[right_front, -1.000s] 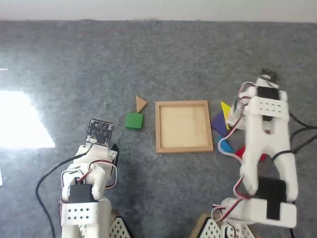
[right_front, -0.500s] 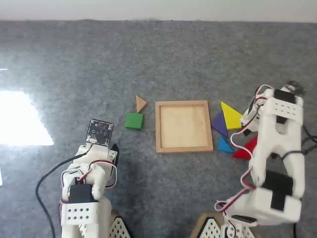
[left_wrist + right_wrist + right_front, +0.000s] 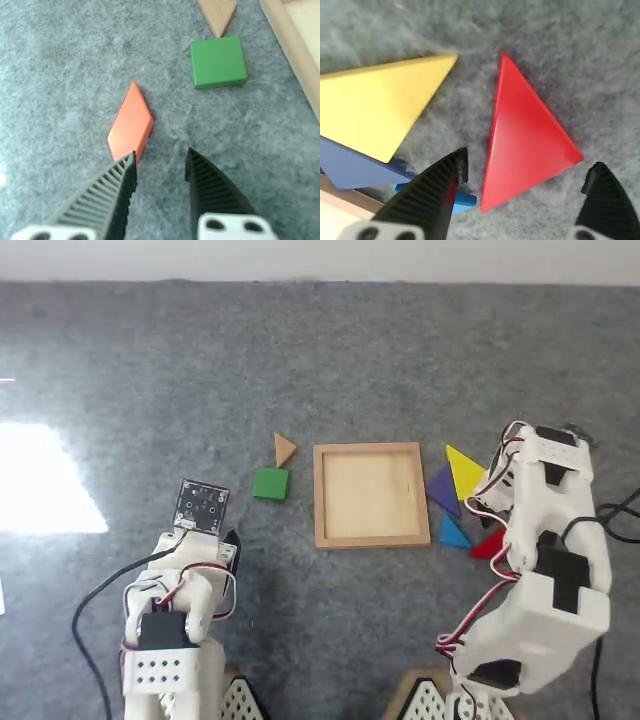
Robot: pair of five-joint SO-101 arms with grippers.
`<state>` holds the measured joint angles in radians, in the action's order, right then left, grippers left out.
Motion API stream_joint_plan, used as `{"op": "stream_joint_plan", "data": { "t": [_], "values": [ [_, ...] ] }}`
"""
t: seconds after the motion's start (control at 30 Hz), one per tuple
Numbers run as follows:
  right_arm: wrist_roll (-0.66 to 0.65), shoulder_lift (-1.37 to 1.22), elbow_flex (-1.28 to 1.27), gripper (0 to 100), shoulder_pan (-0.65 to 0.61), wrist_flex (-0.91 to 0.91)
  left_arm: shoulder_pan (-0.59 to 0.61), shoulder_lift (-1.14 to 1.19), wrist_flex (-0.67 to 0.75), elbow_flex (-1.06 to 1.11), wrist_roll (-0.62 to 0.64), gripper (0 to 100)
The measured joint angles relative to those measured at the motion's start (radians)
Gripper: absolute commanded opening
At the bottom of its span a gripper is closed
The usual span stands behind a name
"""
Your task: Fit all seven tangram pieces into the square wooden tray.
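Now right gripper (image 3: 530, 160) agape over red triangle (image 3: 523, 140), left gripper (image 3: 160, 155) parted beside orange parallelogram (image 3: 131, 122)

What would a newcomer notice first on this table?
Likely the empty square wooden tray at the middle of the grey mat. Right of it lies a bright cluster of pieces, where the right gripper hangs open over the red triangle beside the yellow triangle. On the tray's other side sit a green square and a tan triangle.
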<state>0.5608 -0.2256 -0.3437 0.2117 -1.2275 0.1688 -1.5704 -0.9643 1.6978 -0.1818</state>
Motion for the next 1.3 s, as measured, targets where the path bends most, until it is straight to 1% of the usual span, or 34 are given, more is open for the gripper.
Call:
{"op": "stream_joint_plan", "data": {
  "t": [0.2, 0.33, 0.67, 0.73, 0.83, 1.1, 1.3],
  "values": [
    [0.0, -0.002, 0.0, 35.1, 0.0, 0.0, 0.0, 0.0, 0.0, 0.0, 0.0, 15],
    [-0.031, -0.002, 0.0, 35.1, 0.0, 0.002, 0.0, 0.0, 0.0, 0.0, 0.0, 15],
    [-0.081, -0.112, 0.066, 34.9, 0.015, -0.002, 0.0, 0.0, 0.0, 0.0, 0.0, 15],
    [-0.083, -0.121, 0.075, 32.5, 0.021, -0.002, 0.0, 0.0, 0.0, 0.0, 0.0, 15],
    [-0.083, -0.129, 0.086, 24.6, 0.023, -0.003, 0.0, 0.0, 0.0, 0.0, 0.0, 15],
    [-0.132, -0.13, 0.086, 24.3, 0.029, -0.003, 0.0, 0.0, 0.0, 0.0, 0.0, 15],
    [-0.14, -0.13, 0.086, 24.3, 0.029, -0.003, 0.0, 0.0, 0.0, 0.0, 0.0, 15]
  ]
}}
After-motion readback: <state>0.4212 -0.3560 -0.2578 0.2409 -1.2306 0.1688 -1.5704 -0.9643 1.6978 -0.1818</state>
